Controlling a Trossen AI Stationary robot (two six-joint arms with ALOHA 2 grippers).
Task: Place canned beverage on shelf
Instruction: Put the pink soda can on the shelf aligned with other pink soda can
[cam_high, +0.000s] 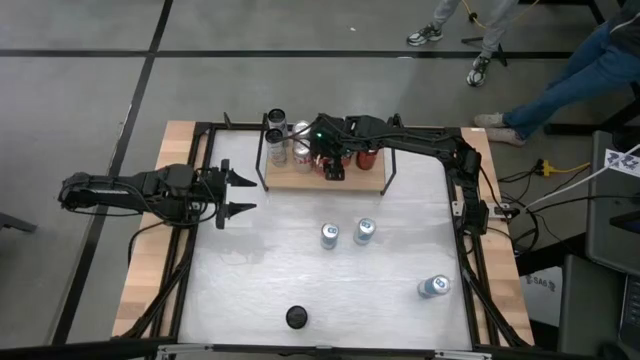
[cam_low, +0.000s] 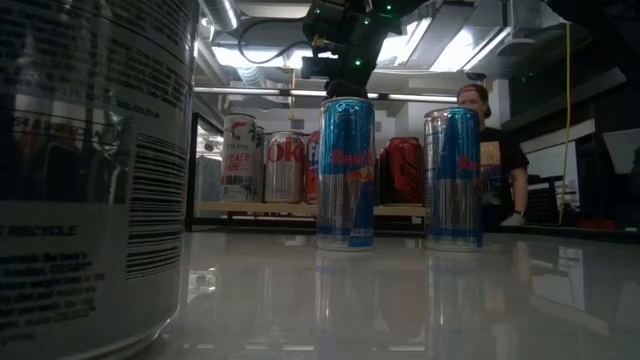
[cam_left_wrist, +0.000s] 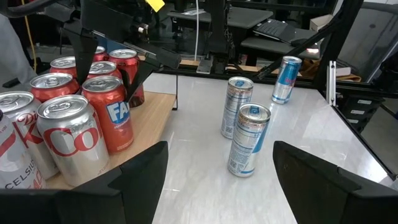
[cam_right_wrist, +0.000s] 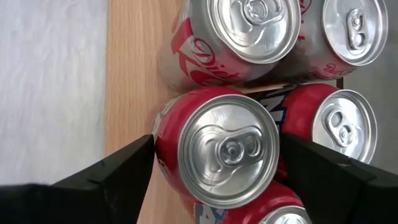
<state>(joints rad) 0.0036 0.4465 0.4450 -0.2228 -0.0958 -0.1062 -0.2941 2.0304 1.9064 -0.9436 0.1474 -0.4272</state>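
Observation:
The shelf (cam_high: 372, 184), a light-wood board with black upright rods, stands at the table's far middle and holds several red and silver cans. My right gripper (cam_high: 334, 168) reaches in from the right and points down over the shelf's middle. In the right wrist view its fingers (cam_right_wrist: 217, 146) stand on either side of a red can (cam_right_wrist: 227, 155), which stands upright on the board (cam_right_wrist: 130, 74) among other cans. My left gripper (cam_high: 240, 196) is open and empty over the table's left part, pointing right; the left wrist view (cam_left_wrist: 217, 180) shows it too. My right gripper has the red can between its two fingers, one against each side of the can's upper wall (cam_right_wrist: 160, 134). The fingers come from above and point down. The can is upright with its bottom on the shelf board.
Two blue-and-silver cans (cam_high: 330, 235) (cam_high: 365, 231) stand mid-table and a third (cam_high: 433, 287) at the near right. Two dark-topped cans (cam_high: 276, 130) stand by the shelf's left end. A black round object (cam_high: 296, 317) lies near the front edge. People stand beyond the far right corner.

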